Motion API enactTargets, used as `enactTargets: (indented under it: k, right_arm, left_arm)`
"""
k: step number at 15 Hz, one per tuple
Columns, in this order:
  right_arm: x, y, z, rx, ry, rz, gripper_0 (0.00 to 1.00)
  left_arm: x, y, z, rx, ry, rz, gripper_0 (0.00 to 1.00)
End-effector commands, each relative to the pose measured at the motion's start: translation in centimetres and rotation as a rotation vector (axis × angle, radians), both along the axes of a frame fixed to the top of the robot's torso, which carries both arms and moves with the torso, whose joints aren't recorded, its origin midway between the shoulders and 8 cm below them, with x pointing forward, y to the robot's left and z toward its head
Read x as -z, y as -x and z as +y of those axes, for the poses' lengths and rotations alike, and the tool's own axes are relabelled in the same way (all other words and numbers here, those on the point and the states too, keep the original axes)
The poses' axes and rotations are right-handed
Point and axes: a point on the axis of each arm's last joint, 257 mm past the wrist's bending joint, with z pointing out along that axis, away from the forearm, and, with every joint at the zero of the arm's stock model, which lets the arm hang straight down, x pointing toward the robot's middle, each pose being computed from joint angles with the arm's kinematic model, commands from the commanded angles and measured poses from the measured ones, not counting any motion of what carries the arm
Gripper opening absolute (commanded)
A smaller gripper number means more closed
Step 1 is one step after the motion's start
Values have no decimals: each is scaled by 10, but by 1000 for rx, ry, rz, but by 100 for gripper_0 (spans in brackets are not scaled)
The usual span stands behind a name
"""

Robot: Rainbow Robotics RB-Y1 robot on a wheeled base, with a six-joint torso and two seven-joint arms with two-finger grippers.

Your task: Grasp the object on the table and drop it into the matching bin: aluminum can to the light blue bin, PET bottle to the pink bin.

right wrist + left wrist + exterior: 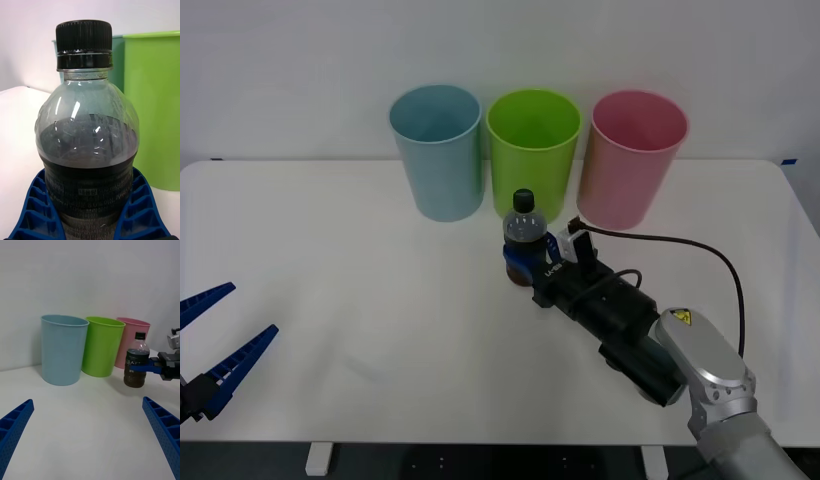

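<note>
My right claw (pixel 525 262) clamped on small clear plastic bottle (pixel 523 240), black cap, upright just above white tabletop (pixel 360 300) before lime green bin (pixel 533 140). Left claw (pixel 215 345) spread wide, holding nothing

light blue bin (pixel 438 150), pink bin (pixel 632 156), black-capped PET bottle (pixel 523 240) (dark label)

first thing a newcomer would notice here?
Three tall bins in a row at the table's far edge: light blue bin, lime green bin, pink bin. Just in front of the green one, the right gripper is closed around the upright PET bottle. The left gripper waits open at the table's near left corner.
</note>
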Motion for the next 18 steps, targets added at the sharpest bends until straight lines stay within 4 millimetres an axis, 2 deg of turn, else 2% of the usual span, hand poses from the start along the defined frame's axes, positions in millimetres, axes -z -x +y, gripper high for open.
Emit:
enactTargets:
  k: [1, 10, 18]
  right_arm:
    - [-18, 10, -15, -3, -38, -1, 0]
    - [-111, 43, -49, -57, -229, 8, 0]
    - [-190, 54, -84, -103, -285, -12, 0]
  left_arm:
    - [0, 0, 0, 0, 0, 0, 100]
    - [0, 0, 0, 0, 0, 0, 100]
    - [0, 0, 0, 0, 0, 0, 100]
